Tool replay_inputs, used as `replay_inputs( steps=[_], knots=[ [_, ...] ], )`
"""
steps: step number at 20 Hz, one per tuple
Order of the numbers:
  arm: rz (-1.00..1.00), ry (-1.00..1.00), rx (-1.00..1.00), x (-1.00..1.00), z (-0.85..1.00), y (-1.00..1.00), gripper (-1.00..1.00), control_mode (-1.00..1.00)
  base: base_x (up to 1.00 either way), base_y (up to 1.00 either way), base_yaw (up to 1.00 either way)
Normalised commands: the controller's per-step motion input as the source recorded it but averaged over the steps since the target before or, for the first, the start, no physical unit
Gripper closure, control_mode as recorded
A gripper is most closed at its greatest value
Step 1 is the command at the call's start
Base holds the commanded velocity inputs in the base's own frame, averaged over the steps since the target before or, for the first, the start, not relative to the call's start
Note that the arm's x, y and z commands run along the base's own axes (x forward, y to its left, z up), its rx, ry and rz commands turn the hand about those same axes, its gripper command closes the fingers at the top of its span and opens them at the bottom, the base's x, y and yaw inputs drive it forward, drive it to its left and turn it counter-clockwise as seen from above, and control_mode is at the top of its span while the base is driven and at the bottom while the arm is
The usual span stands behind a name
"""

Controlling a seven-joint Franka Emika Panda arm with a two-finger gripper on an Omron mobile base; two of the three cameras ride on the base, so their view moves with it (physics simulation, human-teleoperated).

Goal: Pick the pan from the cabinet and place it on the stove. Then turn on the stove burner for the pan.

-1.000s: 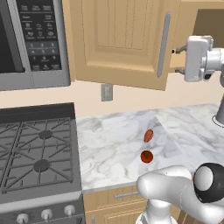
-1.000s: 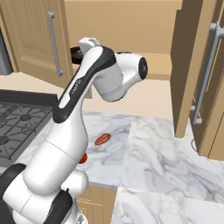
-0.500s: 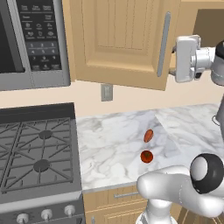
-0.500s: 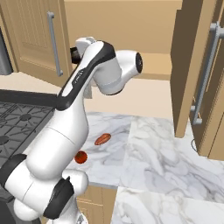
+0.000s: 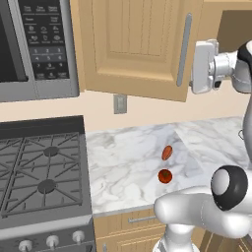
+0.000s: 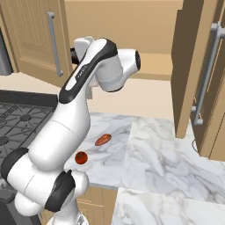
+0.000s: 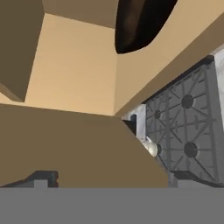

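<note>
One pan, jaws wide and empty
The pan (image 7: 139, 22) sits ahead inside the cabinet (image 7: 78, 78), beyond the gripper (image 5: 203, 66).

matte light tan wood on the cabinet (image 5: 133, 44) with a brushed grey metal bar handle (image 5: 184, 49), glossy white-grey marble counter (image 5: 128, 162), dark matte cast grates on the stove (image 5: 39, 167), pan (image 7: 140, 22) dark brown, dull finish
</note>
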Motion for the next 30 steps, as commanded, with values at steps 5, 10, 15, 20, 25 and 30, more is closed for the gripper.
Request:
replay_inputs(
  steps=[5, 10, 15, 20, 25, 30],
  knots=[
    [0.09, 0.0, 0.0, -0.31, 0.0, 0.48, -1.0, -1.0, 0.0, 0.0, 0.0],
    [0.1, 0.0, 0.0, -0.56, 0.0, 0.65, -1.0, -1.0, 0.0, 0.0, 0.0],
    [0.1, 0.0, 0.0, -0.59, 0.0, 0.69, -1.0, -1.0, 0.0, 0.0, 0.0],
    [0.11, 0.03, 0.0, -0.53, 0.0, 0.76, -1.0, -1.0, 0.0, 0.0, 0.0],
    [0.1, 0.05, 0.0, -0.44, 0.0, 0.84, -1.0, -1.0, 0.0, 0.0, 0.0],
    [0.09, 0.05, 0.0, -0.36, 0.0, 0.9, -1.0, -1.0, 0.0, 0.0, 0.0]
  ],
)
